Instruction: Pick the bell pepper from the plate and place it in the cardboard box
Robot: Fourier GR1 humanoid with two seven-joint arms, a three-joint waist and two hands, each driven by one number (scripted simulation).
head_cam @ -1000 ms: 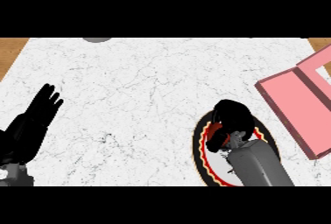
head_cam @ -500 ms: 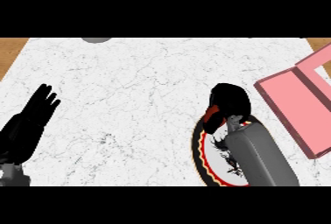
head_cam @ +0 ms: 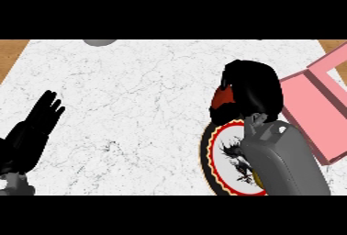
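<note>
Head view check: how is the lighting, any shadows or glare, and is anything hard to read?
Head view: even light on the marble counter, no glare and no clear cast shadows. The right hand is a black mass, curled over the red bell pepper and hiding most of it. The plate is partly covered by the forearm. Pink box cut off at the right edge. Left hand rests open.

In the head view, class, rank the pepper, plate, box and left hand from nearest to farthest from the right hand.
1. Pepper, held in the right hand.
2. Plate, just below that hand.
3. Box, to its right.
4. Left hand, far across at the left edge.
</note>
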